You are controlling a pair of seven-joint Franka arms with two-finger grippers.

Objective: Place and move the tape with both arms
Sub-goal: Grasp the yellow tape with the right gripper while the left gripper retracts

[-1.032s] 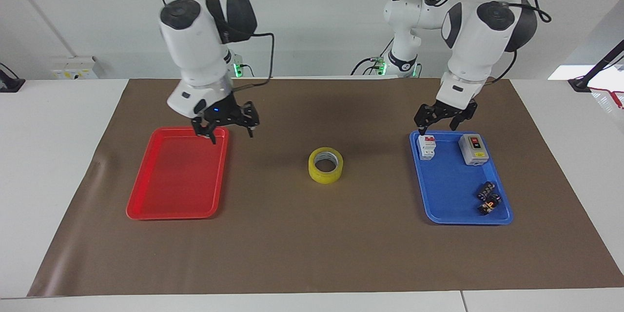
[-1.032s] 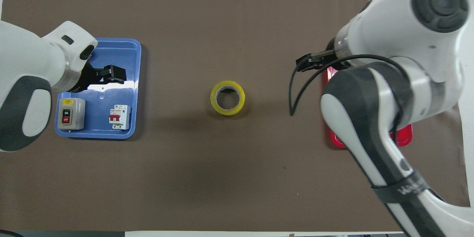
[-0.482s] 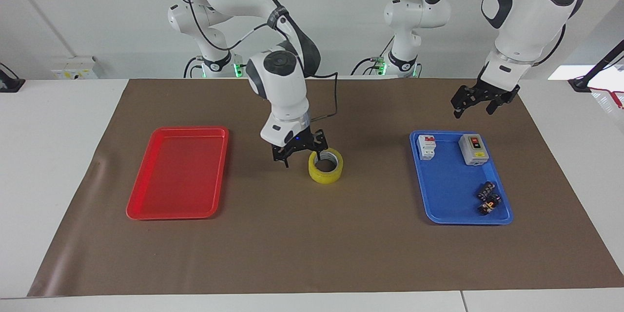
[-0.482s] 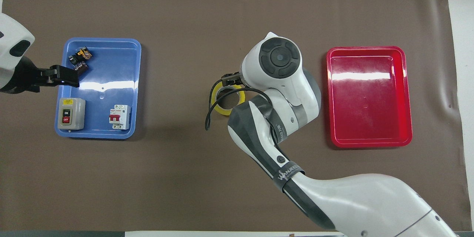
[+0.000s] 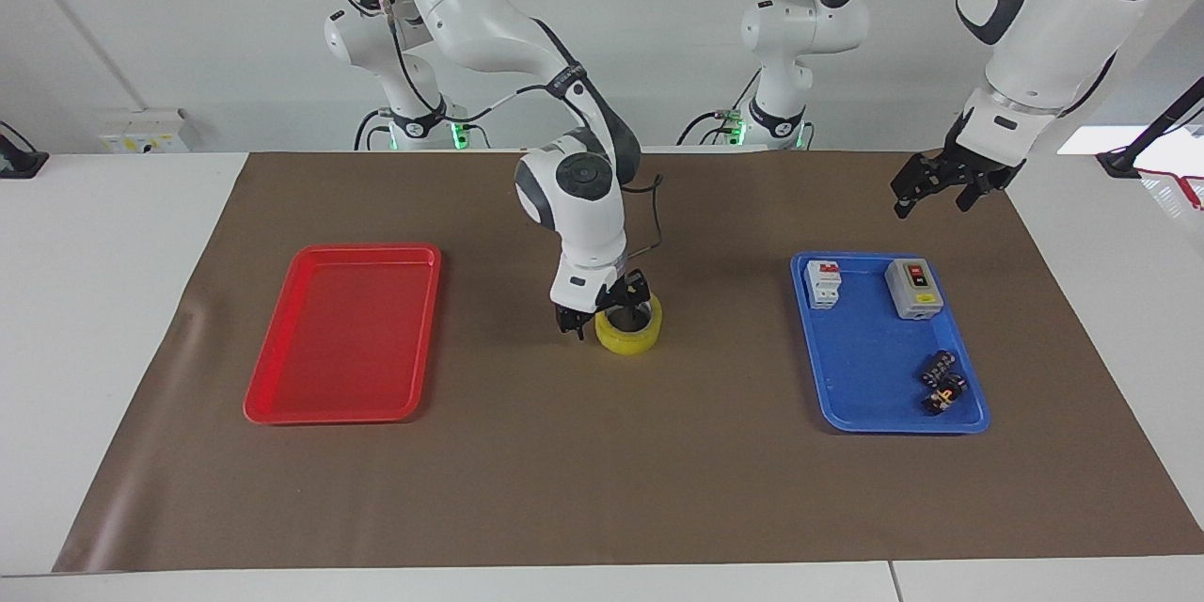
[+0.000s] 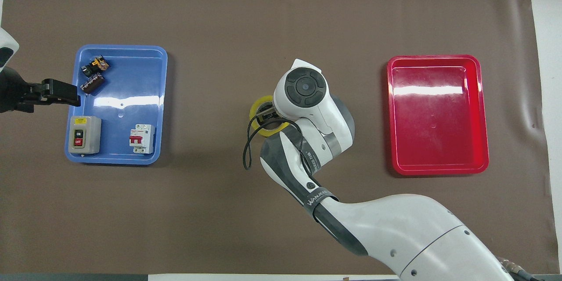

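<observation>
Tape: the tape (image 5: 628, 329) lies flat on the brown mat (image 5: 602, 489), mid-table, between the red tray (image 5: 343, 334) and the blue tray (image 5: 889, 343); partly hidden under the wrist in the overhead view.
Right gripper: the right gripper (image 5: 602, 308) is down at the roll, one finger seemingly inside the core and one outside the wall on the red tray's side. I read the jaws as parted around the wall, not yet pinching; contact I can't confirm.
Left gripper: the left gripper (image 5: 945, 186) hangs over the mat's edge by the blue tray, fingers spread, holding nothing; that arm waits.
Step, my reading: closing on the ring wall for the lift toward the red tray.
How I'd run it: settle low so the pads bite the full wall height, then close slowly, since a thin wall can twist.
Watch: roll skidding on the mat if a fingertip drags.
Other items: grey switch box (image 5: 913, 287) and breaker (image 5: 823, 284) in the blue tray, untouched.
</observation>
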